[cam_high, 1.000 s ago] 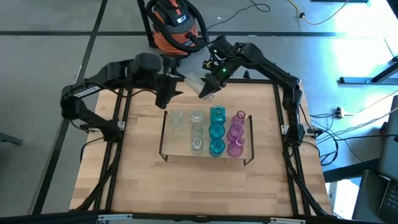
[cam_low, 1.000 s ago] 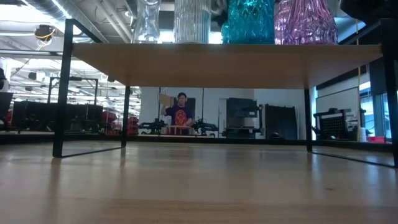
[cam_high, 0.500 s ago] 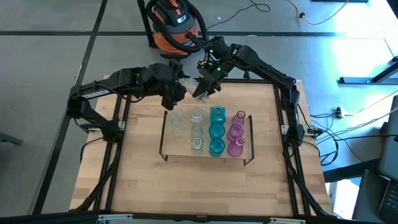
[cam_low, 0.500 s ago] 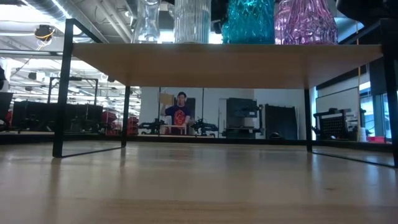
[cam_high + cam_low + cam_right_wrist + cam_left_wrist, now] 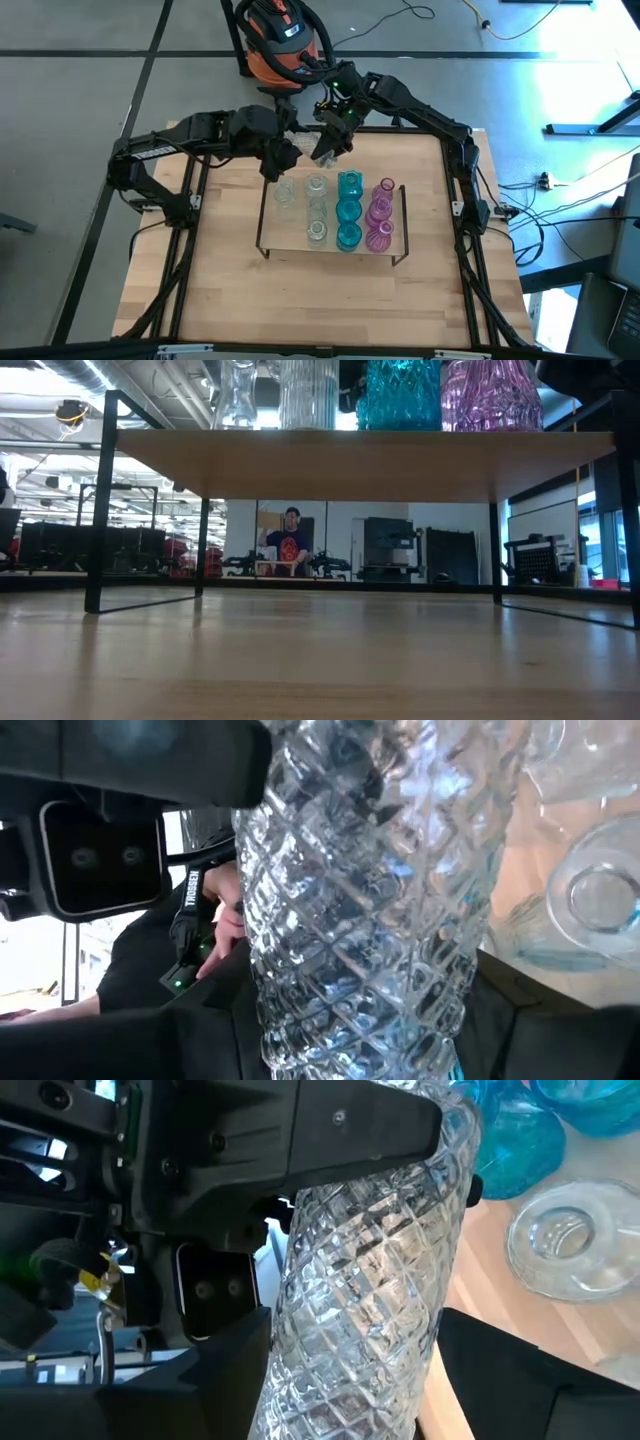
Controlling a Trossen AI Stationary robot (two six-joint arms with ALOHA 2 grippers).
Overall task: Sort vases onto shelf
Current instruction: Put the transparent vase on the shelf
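We see the table (image 5: 240,290) from above, with the shelf (image 5: 290,240) at its middle carrying clear, teal (image 5: 349,210) and pink vases (image 5: 379,214) in rows. From the low view the shelf's underside and the vases' cut-off bases show. Both arms meet above the shelf's far edge. The right gripper (image 5: 327,148) is clamped on a clear diamond-cut vase (image 5: 370,1290), which fills both wrist views and hides most else. The left gripper (image 5: 283,155) sits spread wide, its fingers (image 5: 215,1370) flanking that vase; we cannot tell whether they touch it.
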